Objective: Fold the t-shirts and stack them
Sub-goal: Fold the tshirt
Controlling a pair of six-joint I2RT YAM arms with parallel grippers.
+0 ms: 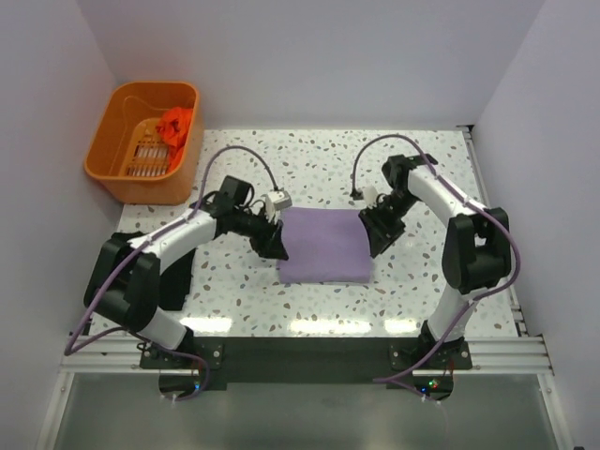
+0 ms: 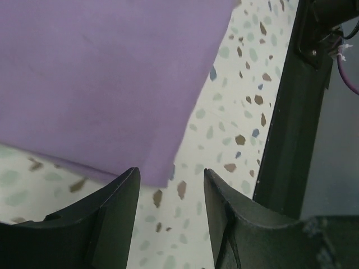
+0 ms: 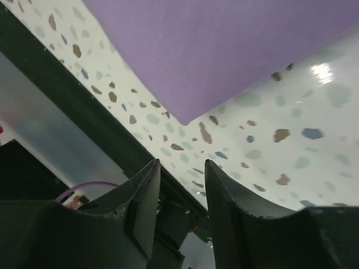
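A lilac-purple t-shirt (image 1: 325,245) lies folded into a flat rectangle in the middle of the table. My left gripper (image 1: 277,246) is at its left edge, open and empty; in the left wrist view (image 2: 171,180) the shirt's corner (image 2: 101,84) lies just ahead of the fingertips. My right gripper (image 1: 378,246) is at the shirt's right edge, open and empty; the right wrist view (image 3: 180,168) shows a corner of the shirt (image 3: 224,50) beyond the jaws. An orange-red shirt (image 1: 175,126) lies crumpled in the basket. The black shirt lies at the table's left, partly hidden under my left arm.
A rigid orange basket (image 1: 105,159) with slotted sides stands at the far left, off the table's back corner. The speckled white tabletop (image 1: 309,159) has a dark rail along its near edge (image 1: 309,352). Light walls close the left, back and right sides.
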